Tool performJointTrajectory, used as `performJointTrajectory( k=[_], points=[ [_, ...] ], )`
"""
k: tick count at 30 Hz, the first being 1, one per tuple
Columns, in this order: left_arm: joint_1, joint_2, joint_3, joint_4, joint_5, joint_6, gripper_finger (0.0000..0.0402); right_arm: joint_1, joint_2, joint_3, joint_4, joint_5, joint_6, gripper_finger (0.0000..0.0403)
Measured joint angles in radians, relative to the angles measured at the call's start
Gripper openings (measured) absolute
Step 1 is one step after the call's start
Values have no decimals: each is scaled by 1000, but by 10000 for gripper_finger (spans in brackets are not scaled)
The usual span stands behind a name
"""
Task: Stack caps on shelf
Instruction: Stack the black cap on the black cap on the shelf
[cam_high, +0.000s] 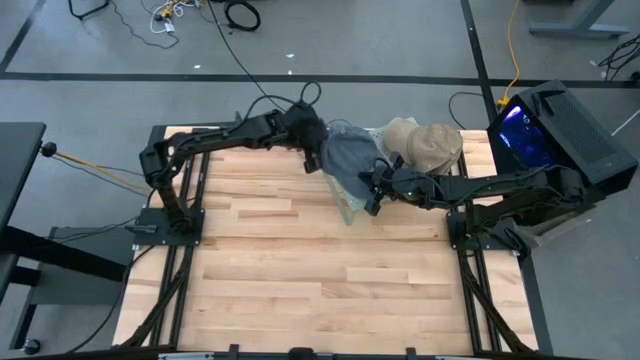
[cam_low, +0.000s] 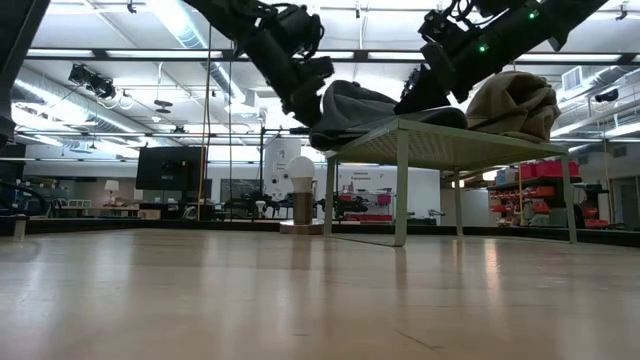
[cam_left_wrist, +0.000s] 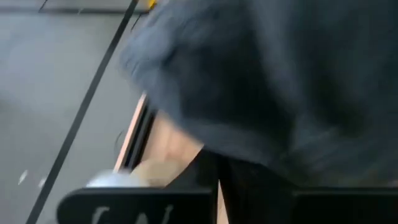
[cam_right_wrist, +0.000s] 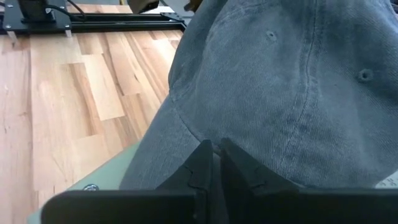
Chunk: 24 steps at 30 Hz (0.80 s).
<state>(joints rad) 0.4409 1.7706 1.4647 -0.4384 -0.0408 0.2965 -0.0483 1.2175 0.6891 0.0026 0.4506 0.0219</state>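
A slate blue-grey cap lies on the pale green shelf, its crown at the shelf's left end. Tan caps sit piled on the shelf's right part, seen as a heap of tan caps in the low view. My left gripper comes from the table's left and is shut at the blue-grey cap's left edge. My right gripper, shut, comes from the right and has its tips on the same cap, near where brim meets crown. My left gripper is shut at the blue-grey cap's left edge, coming from the table's left and slanting down. The cap covers the fingers in the wrist view, so whether they hold it cannot be told. The cap's other side rests on the shelf. My right gripper has its shut fingertips against the cap's fabric at the foot of the crown, beside the brim, coming from the table's right. Whether fabric lies between the fingers, I cannot tell. The cap lies on the shelf.
A black box with blue light stands past the table's right far corner. The shelf's near left corner juts out below the cap. Bare wooden table top stretches across the near half.
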Motion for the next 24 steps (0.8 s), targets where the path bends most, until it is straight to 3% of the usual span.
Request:
performJointTrajectory(
  k=[9, 15, 20, 24],
  points=[
    [-29, -13, 1, 117, 326, 3, 5, 1, 1, -1, 34, -3, -8, 29],
    [-58, -13, 0, 170, 359, -12, 10, 18, 0, -1, 43, 3, -8, 29],
    [-73, -13, 0, 239, 361, -13, 4, 64, -14, -2, 45, 97, -9, 29],
    [-77, -13, 0, 265, 384, -24, 8, 92, -40, -2, 25, 102, -9, 29]
  ],
)
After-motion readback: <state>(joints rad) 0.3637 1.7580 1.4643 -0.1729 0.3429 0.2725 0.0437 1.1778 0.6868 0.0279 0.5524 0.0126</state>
